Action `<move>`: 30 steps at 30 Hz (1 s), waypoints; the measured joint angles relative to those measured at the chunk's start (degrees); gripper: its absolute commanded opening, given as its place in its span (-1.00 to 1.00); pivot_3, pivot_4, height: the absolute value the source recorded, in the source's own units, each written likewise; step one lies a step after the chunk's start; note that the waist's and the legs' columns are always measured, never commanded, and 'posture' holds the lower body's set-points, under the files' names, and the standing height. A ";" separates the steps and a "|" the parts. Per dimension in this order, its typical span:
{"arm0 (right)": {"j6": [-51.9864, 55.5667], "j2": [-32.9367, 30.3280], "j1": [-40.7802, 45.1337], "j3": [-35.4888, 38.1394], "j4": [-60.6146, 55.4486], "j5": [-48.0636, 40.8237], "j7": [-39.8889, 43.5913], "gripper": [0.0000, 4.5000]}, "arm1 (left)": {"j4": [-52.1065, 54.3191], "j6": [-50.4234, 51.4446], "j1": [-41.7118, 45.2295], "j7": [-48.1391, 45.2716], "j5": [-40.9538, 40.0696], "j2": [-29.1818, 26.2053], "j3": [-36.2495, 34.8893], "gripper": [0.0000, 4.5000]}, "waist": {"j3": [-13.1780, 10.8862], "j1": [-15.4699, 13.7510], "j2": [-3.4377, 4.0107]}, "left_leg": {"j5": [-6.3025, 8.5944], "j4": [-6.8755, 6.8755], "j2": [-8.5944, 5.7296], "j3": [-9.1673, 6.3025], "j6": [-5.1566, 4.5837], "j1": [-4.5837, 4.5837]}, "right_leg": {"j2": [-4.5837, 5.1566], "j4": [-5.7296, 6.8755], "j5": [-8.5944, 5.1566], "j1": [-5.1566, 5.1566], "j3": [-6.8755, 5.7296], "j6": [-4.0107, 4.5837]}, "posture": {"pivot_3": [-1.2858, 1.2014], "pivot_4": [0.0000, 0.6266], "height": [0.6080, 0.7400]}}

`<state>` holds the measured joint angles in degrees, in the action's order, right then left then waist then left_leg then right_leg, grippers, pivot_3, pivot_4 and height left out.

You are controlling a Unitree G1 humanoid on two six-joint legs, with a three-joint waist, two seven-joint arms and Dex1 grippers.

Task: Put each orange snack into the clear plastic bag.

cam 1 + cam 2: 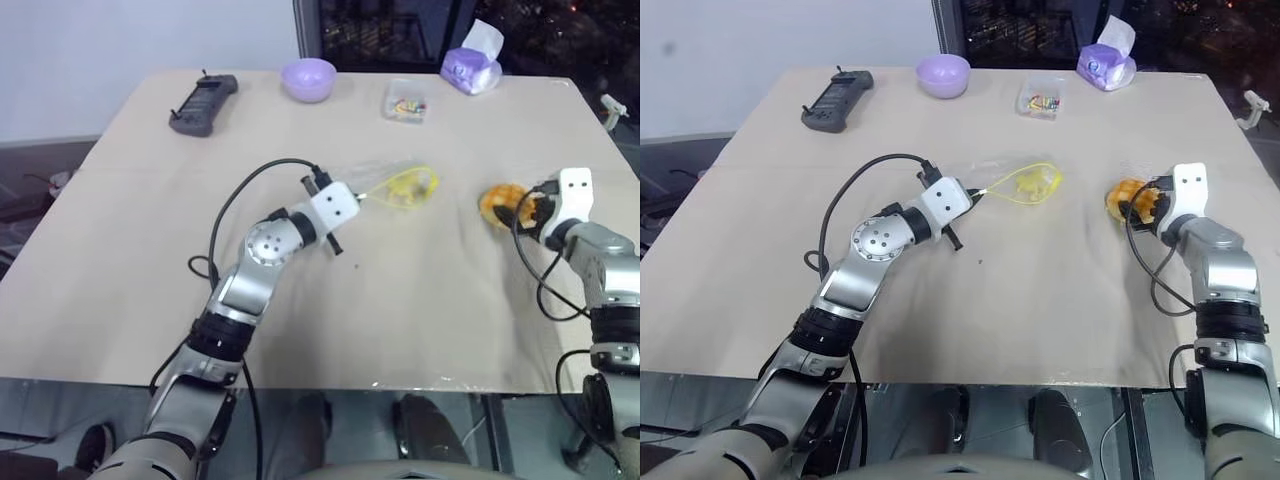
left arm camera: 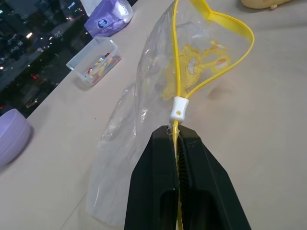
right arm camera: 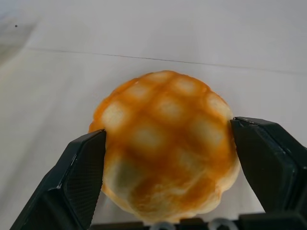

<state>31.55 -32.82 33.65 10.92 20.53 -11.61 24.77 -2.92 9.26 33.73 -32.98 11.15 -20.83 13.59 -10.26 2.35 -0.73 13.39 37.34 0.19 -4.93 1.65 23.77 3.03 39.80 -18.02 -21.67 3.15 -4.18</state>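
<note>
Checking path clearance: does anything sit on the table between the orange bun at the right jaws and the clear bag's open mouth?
Nothing visible does. Only bare table lies between the orange bun and the clear plastic bag.

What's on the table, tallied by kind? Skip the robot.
Orange snack: 1
Clear plastic bag: 1
Purple bowl: 1
Small clear box of colourful bits: 1
Purple tissue pack: 1
Black handheld controller: 1
Total: 6
</note>
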 measured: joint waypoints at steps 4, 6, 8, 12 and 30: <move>2.37 0.79 1.00 1.38 0.97 -2.01 0.29 0.62 | 0.00 0.00 0.01 0.21 0.00 0.00 0.00 -1.00 | 0.00 0.00 0.00 | 0.00 0.01 0.00 -0.01 0.00 -0.01 | 0.00 0.01 0.00 0.01 -0.01 0.00 | 0.03 -0.52 1.00; 3.19 0.92 1.09 1.67 0.98 -2.87 0.65 0.25 | 0.00 -0.01 0.01 0.27 0.00 0.07 0.00 -1.00 | 0.00 0.07 0.00 | 0.00 0.01 0.01 -0.01 0.00 -0.01 | -0.01 0.01 0.00 0.01 -0.01 0.00 | 0.03 -0.52 1.00; 4.07 1.19 1.18 2.37 0.97 -3.57 0.68 -0.14 | -0.01 -0.01 0.01 0.31 0.00 0.07 0.00 -1.00 | 0.00 0.06 0.00 | 0.00 0.01 0.01 -0.01 0.00 -0.01 | -0.01 0.01 0.00 0.01 -0.01 0.00 | 0.03 -0.52 1.00; 4.58 1.18 1.23 2.41 0.83 -3.88 0.87 -0.89 | -0.01 -0.01 0.01 0.36 0.00 0.07 0.00 -1.00 | 0.00 0.05 0.00 | 0.00 0.01 0.01 -0.01 0.00 -0.01 | -0.01 0.01 0.00 0.01 -0.01 0.00 | 0.03 -0.52 1.00; 7.09 -3.70 -2.40 -2.27 -23.25 -17.14 24.10 -0.96 | -1.22 -0.58 0.20 0.49 0.02 0.64 0.04 -1.00 | -0.01 0.03 0.02 | 0.01 0.01 0.00 -0.06 -0.01 0.03 | -0.01 -0.02 0.00 0.00 -0.06 0.00 | 0.03 -0.52 1.00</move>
<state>38.65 -36.52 31.25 8.65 -2.72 -28.75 48.86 -4.14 8.68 33.93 -32.49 11.17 -20.20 13.63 -10.27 2.39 -0.71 13.40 37.35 0.20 -5.00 1.64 23.79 3.02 39.78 -18.02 -21.66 3.09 -4.18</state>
